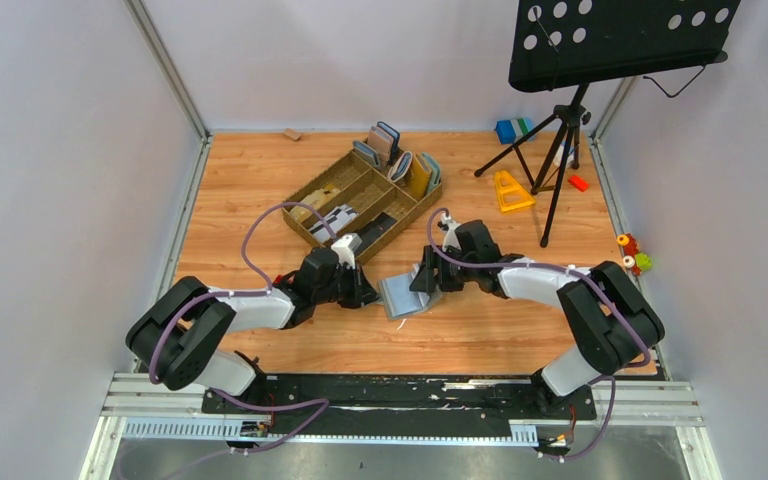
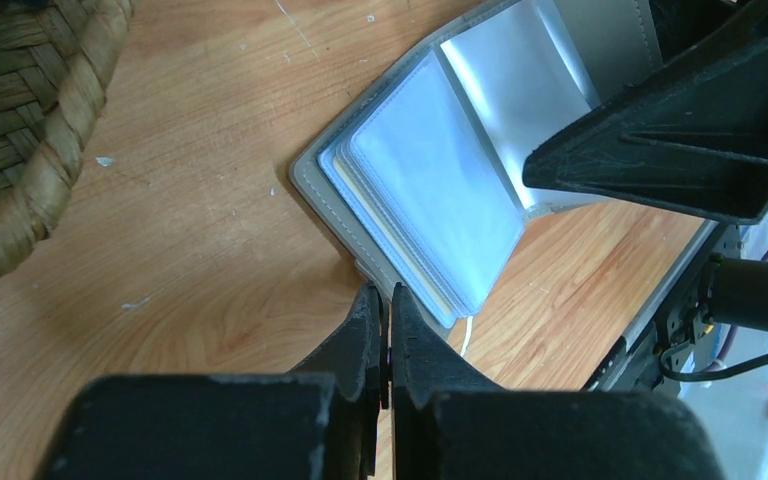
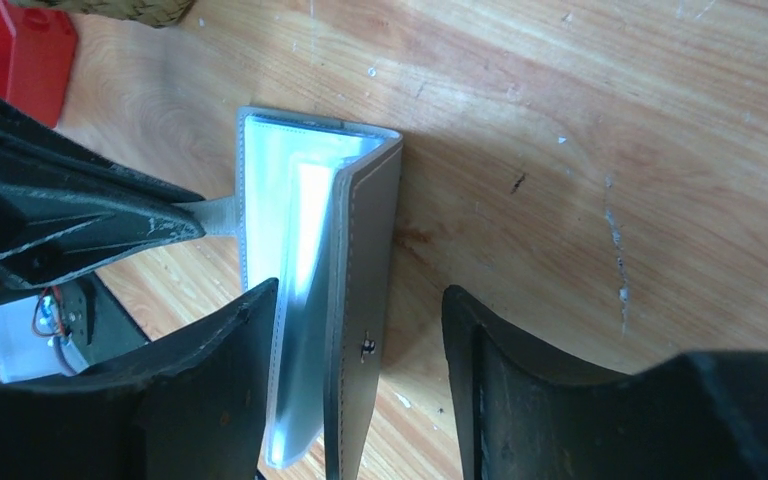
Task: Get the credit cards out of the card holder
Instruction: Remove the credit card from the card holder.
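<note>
The grey card holder [image 1: 398, 296] lies on the wooden table between both arms, half open, its clear blue-white sleeves [image 2: 430, 190] fanned out. My left gripper [image 2: 388, 292] is shut at its near corner, pinching the thin grey closure tab [image 3: 215, 215]. One grey cover [image 3: 360, 260] stands upright on edge. My right gripper [image 3: 358, 292] is open and straddles that cover and some sleeves, with a clear gap between the cover and its right finger. In the top view the right gripper [image 1: 422, 283] is at the holder's right side. No credit card can be made out in the sleeves.
A brown woven compartment tray [image 1: 295, 215] sits just behind the left gripper, its corner [image 2: 20, 120] close by. Upright wallets [image 1: 392, 150] stand at its back end. A music stand tripod [image 1: 560, 150], a yellow piece [image 1: 510, 190] and small blocks stand at the back right.
</note>
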